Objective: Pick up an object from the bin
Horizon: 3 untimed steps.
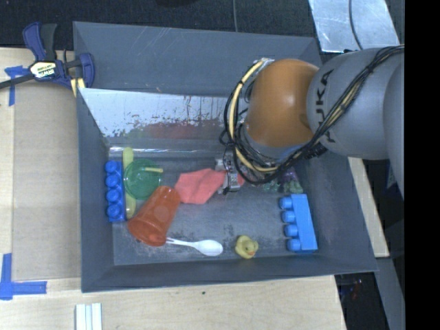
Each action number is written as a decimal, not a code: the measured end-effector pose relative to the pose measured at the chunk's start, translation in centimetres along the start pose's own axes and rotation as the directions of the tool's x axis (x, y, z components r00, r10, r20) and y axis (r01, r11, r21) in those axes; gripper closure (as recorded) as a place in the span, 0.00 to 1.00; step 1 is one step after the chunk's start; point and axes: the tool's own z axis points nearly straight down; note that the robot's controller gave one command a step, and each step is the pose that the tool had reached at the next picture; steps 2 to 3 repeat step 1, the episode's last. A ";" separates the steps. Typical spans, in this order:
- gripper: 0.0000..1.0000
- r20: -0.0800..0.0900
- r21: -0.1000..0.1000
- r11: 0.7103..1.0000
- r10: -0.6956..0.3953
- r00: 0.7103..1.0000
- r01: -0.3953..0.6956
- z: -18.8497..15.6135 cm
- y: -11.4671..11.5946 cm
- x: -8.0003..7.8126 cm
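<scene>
The grey metal bin (95,212) holds a scatter of small things on its floor, and the arm comes in over the bin's right rim, its wrist under a rounded orange cover (278,108) ringed by yellow and black cables (237,126). The gripper (228,177) hangs low near the middle of the floor, somewhat toward the back wall, right at the right-hand end of a pink, soft-looking crumpled piece (196,186). Whether it touches that piece, and whether it is set wide, narrow or closed on anything, cannot be told, because the wrist hides much of it. The pink piece lies flat near the centre of the floor. Just beside its left end, an orange see-through cup (155,216) lies on its side, its mouth turned toward the front left corner. Behind the cup, a green round thing (141,179) lies by a yellowish strip (128,158). A row of blue studs (113,191) runs along the left wall. A white plastic spoon (199,245) lies along the front edge, its bowl pointing right. A small yellow lump (246,247) sits near it, a little apart. A blue studded brick (300,223) lies by the right wall toward the front right corner, well apart from the gripper. A small greenish and purple thing (289,181) peeks out behind it under the wrist, too hidden to identify.
</scene>
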 end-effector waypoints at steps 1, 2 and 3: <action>1.00 0.002 0.000 1.000 -0.015 1.000 0.015 -7.6 -0.7 -0.4; 1.00 0.002 0.000 1.000 -0.015 1.000 0.015 -7.6 -0.7 -0.4; 1.00 0.002 0.000 1.000 -0.015 1.000 0.015 -7.6 -0.7 -0.4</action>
